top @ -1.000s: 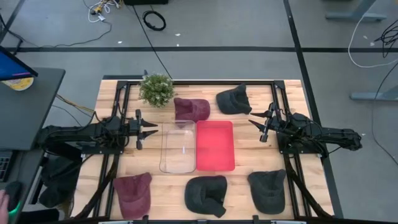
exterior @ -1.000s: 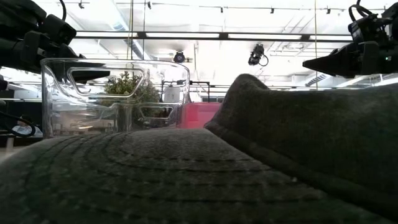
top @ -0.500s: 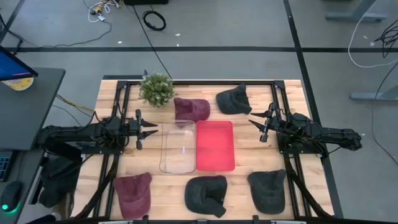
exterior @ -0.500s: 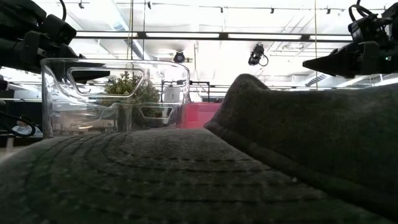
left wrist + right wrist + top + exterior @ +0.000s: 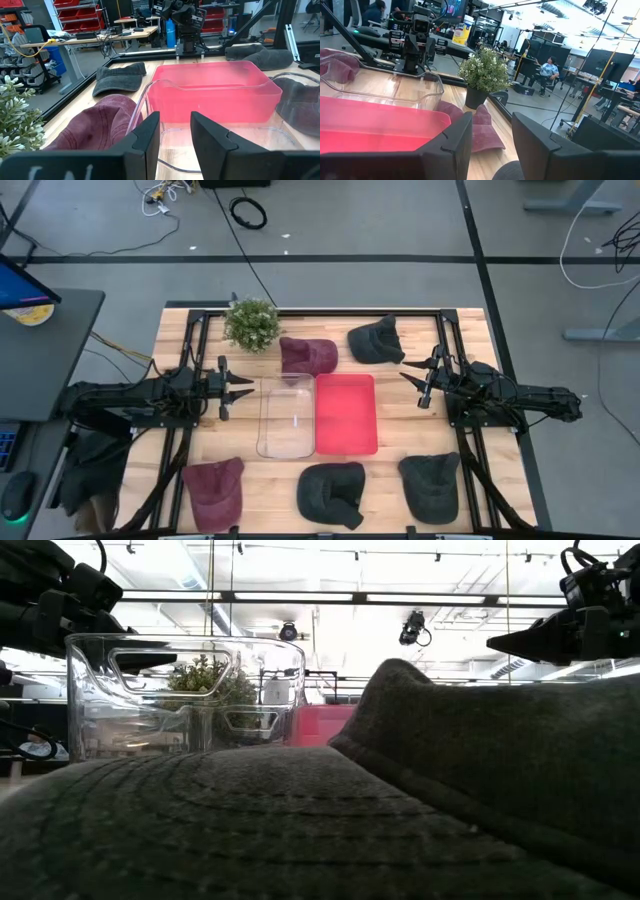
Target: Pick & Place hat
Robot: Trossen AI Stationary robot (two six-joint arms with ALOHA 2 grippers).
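Clear plastic bin [image 5: 286, 416], rounded maroon fabric hat [image 5: 307, 355]

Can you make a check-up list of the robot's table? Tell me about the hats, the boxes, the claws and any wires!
Surface: wooden table.
Job's things: two maroon hats, three dark hats; clear bin beside red bin, both empty.
Clutter: potted plant.
Claws: left claw open, empty, beside clear bin; right claw open, empty, near red bin.
Cables: on the floor.
Surroundings: person seated, shelves.
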